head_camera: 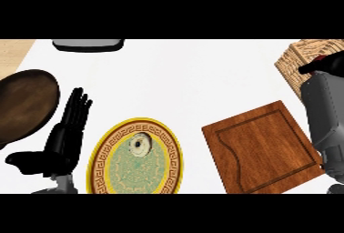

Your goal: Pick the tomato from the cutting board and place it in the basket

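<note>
The white counter (201, 77) was lit brightly and evenly, almost blown out, beyond the left hand (64, 136). Only faint shadow was cast under that hand. A soft sheen was caught on the dark bowl (23, 107) beside it.

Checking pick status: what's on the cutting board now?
The cutting board shows bare wood, no tomato on it. The right forearm covers its right edge. The right hand is over the basket; whatever it holds is hidden.

Single head view, mounted at robot head height, aimed steeply downward at the white surface (188, 77). Close range. Forearms enter from the lower edge. The basket (302, 59) is cut by the right frame edge.
</note>
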Controlling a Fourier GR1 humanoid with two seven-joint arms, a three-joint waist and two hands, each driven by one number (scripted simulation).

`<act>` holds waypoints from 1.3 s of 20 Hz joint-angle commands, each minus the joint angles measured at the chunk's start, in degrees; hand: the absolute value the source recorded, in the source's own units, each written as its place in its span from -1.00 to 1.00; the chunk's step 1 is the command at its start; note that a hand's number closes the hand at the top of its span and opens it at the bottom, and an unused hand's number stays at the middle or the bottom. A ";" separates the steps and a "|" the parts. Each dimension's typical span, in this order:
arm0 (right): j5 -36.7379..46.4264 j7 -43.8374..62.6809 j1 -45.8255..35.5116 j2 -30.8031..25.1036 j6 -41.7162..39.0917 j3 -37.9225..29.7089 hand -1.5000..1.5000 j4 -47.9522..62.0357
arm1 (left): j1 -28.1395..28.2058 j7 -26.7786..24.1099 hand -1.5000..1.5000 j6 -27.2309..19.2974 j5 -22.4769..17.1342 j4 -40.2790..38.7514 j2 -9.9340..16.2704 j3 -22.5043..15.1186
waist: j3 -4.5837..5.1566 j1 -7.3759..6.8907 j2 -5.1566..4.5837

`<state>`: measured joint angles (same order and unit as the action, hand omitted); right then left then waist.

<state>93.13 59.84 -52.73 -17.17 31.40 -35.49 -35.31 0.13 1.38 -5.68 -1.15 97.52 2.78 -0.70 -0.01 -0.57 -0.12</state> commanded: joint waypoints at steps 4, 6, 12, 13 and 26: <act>-4.84 0.64 4.34 -0.93 3.85 -2.08 1.00 -2.56 | -0.26 3.71 0.00 -0.58 0.11 3.52 1.03 0.78 | -0.02 0.29 0.17; -3.35 3.00 5.63 0.58 5.62 -0.92 1.00 -2.22 | -0.31 -2.47 0.00 0.39 0.29 -2.19 -0.20 0.45 | 0.02 0.25 -0.01; -6.36 1.21 7.71 -0.14 4.46 -3.43 -1.00 -3.42 | 0.71 0.19 0.00 -0.23 0.47 0.95 -0.40 -0.21 | -0.01 0.10 0.07; -6.58 1.36 7.58 0.62 2.87 -1.81 -1.00 -5.36 | -1.86 -0.95 0.00 0.27 -0.16 -3.31 -0.10 1.17 | 0.02 0.42 0.09; -2.24 1.43 11.95 0.28 15.30 3.58 -1.00 -12.73 | -4.36 0.78 0.00 -1.24 1.30 -4.58 -1.06 0.57 | 0.05 0.76 0.22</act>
<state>87.04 57.14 -42.96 -17.40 42.79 -34.13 -43.53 -3.35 1.45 -6.12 -0.48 93.97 2.31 0.19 0.13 -0.32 0.08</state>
